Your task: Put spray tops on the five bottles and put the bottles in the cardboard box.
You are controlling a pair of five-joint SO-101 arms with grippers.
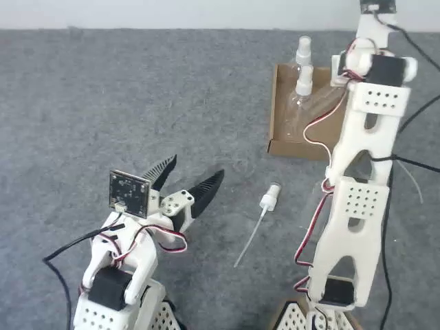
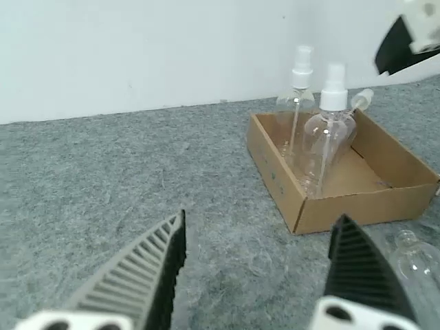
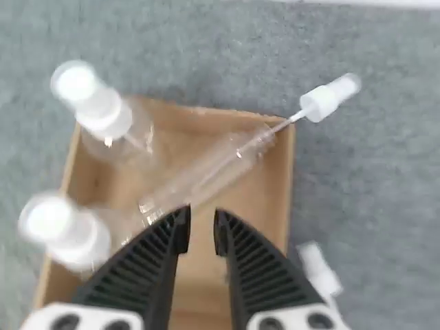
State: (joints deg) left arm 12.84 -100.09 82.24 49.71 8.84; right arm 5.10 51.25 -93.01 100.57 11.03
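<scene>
Nearest, at the lower left of the high view, we see the left arm (image 1: 127, 271) with its left jaws spread wide and gripping nothing, pointing up-frame over the grey surface (image 1: 89, 103). Just right of them, near the centre of that view, a loose spray top (image 1: 270, 198) lies on the surface, its thin tube trailing toward the lower edge. We also find a bare bottle (image 2: 414, 256) in the left wrist view, lying on the surface without a top, just short of the near wall of the cardboard box (image 2: 344, 210).

Farther on, in the upper right of the high view, the box sits open on the surface. We count three bottles in it, two with spray tops on and a tilted one with its top only partly inserted. The near upright bottle (image 2: 328, 134) stands just in front of the far upright bottle (image 2: 295, 103), the two close together by one side wall. The tilted bottle (image 3: 220, 161) leans across the box, and its white top pokes out past the rim.

Along the right side of the high view, the right arm (image 1: 364, 137) stretches from the lower edge to the box. Its right jaws hang above the inside of the box, parted by only a narrow gap, with nothing between them.
</scene>
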